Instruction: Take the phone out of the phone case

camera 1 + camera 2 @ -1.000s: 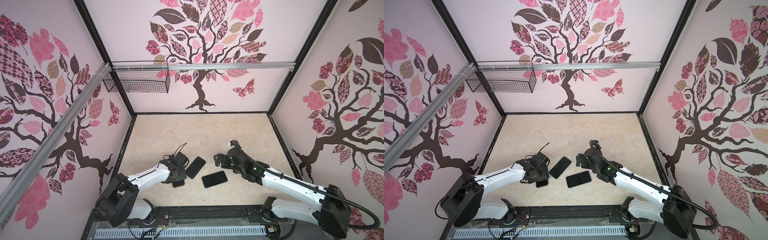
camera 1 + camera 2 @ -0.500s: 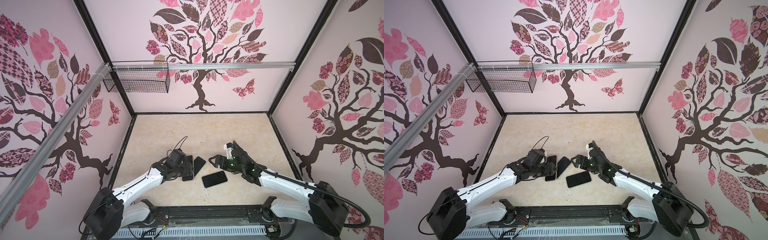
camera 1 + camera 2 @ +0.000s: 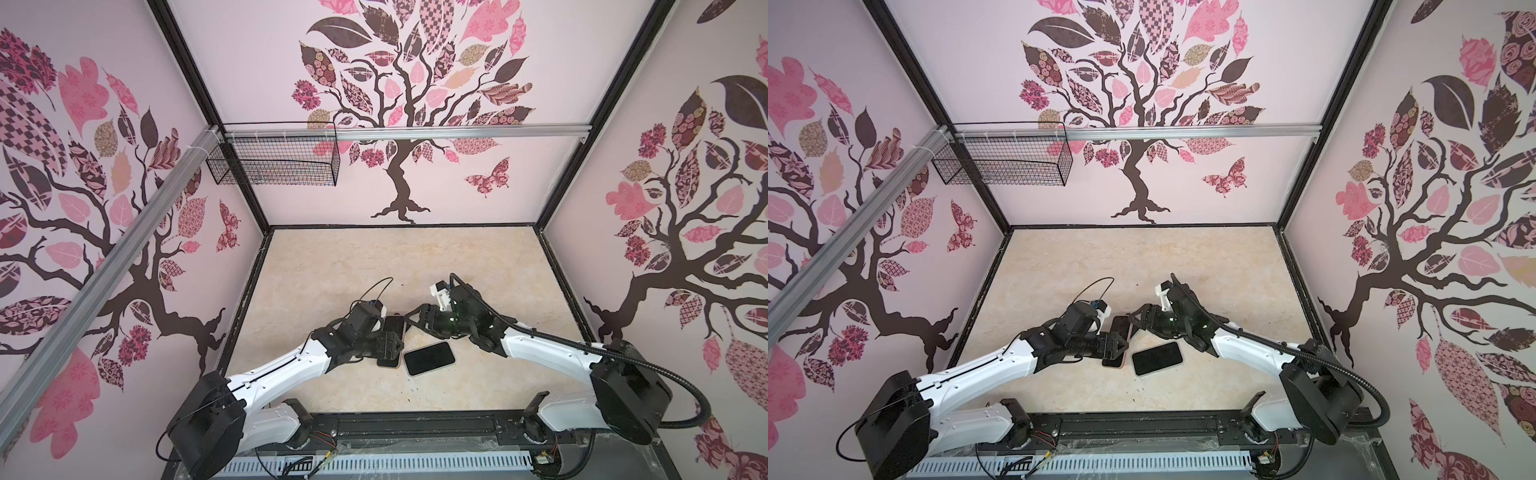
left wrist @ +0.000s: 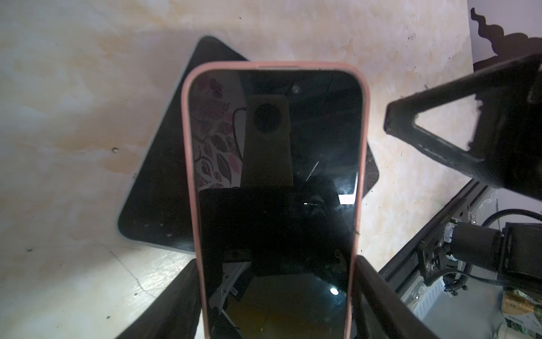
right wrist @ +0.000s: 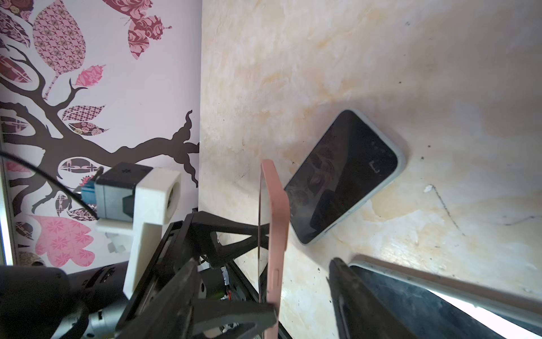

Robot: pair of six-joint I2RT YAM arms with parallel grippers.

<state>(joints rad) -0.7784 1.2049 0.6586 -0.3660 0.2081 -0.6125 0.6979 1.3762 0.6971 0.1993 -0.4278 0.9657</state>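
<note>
Left gripper (image 3: pixel 392 347), seen in both top views: black angular fingers were clamped across the long sides of the phone (image 3: pixel 394 328), holding it off the beige marbled tabletop (image 3: pixel 374 266) at front centre. Right gripper (image 3: pixel 1133 322) sat at the phone's far end, jaws apart. A pale-rimmed phone (image 3: pixel 429 358) lay flat just beside them, a glossy black rectangle with rounded corners.

Left wrist view: the phone's smooth dark glass showed thin scratches and mirrored the leaf wallpaper. The matte pink phone case (image 4: pixel 275 65) ran round it as a thin rounded rim, so the phone was fully seated in it. Both left fingers pressed on the case's long edges. One right finger (image 4: pixel 394 119), an open triangular black frame, stood just beside the case without touching it. The pale-rimmed phone lay on the tabletop behind.

Right wrist view: the case was edge-on, a flat matte pink side with a slim raised button (image 5: pixel 275 278). The right gripper straddled it partly open. One tip seemed to touch the case and the other stood clear, so it gripped nothing. A whitish-rimmed slab (image 5: pixel 440 302), dark and glossy, lay under that clear finger.
</note>
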